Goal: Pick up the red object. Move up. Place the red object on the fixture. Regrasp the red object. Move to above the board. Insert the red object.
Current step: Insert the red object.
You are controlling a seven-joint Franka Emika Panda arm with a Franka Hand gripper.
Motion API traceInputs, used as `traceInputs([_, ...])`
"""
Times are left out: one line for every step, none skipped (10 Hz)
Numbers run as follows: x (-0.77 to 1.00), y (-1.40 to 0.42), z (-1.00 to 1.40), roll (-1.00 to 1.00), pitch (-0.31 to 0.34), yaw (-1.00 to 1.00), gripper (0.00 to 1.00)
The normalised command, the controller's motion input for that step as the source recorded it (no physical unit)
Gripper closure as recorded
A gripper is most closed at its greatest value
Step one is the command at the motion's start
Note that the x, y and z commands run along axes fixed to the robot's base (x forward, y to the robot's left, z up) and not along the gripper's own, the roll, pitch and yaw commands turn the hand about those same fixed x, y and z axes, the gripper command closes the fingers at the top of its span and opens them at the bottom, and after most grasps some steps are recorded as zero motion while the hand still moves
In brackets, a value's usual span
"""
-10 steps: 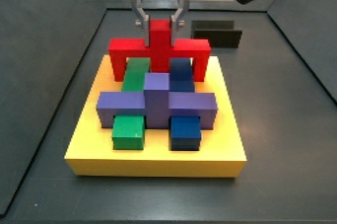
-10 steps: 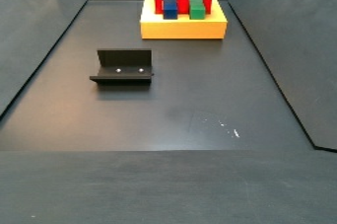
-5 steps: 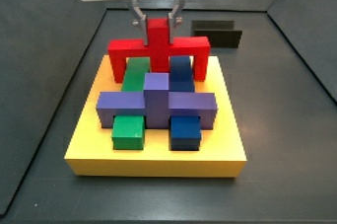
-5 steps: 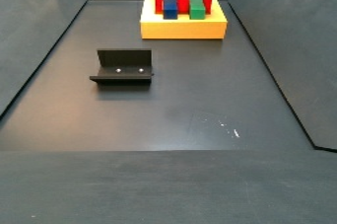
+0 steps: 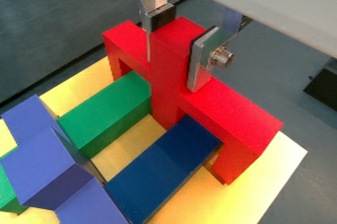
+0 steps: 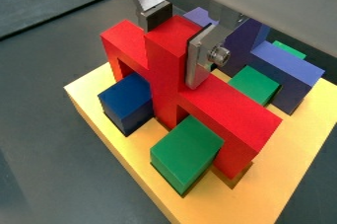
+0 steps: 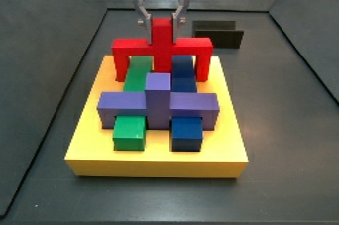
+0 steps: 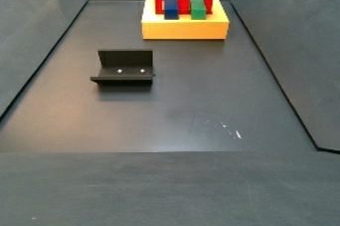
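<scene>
The red object (image 7: pixel 161 46), a cross-shaped piece with two legs and an upright stem, stands on the far end of the yellow board (image 7: pixel 159 162). Its legs straddle a green bar (image 5: pixel 112 110) and a blue bar (image 5: pixel 171 164). My gripper (image 7: pixel 161 16) hangs straight above it, with the fingers on either side of the stem. In both wrist views the gripper (image 5: pixel 178 50) (image 6: pixel 178 45) has one silver plate flat against the stem of the red object (image 6: pixel 198 100) and the other dark pad at its opposite top edge. It is shut on the stem.
A purple cross-shaped block (image 7: pixel 159 100) sits mid-board, with a green cube (image 7: pixel 129 130) and a blue cube (image 7: pixel 187 132) at the near end. The fixture (image 8: pixel 123 68) stands on the dark floor away from the board (image 8: pixel 186 31). It also shows behind the board (image 7: pixel 219 34).
The gripper and red object wobbled slightly sideways and came back. The grip and the piece's place on the board look the same.
</scene>
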Motion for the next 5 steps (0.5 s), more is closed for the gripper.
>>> traceInputs([0.00,-0.10,0.00,0.40,0.386,0.01,1.00])
traceInputs([0.00,-0.01,-0.13,0.25,0.204,0.03,1.00])
traceInputs([0.00,-0.01,-0.24,0.18,0.096,0.05,1.00])
traceInputs([-0.07,-0.01,-0.25,0.12,0.000,0.05,1.00])
traceInputs([-0.14,-0.04,-0.17,0.10,0.000,0.07,1.00])
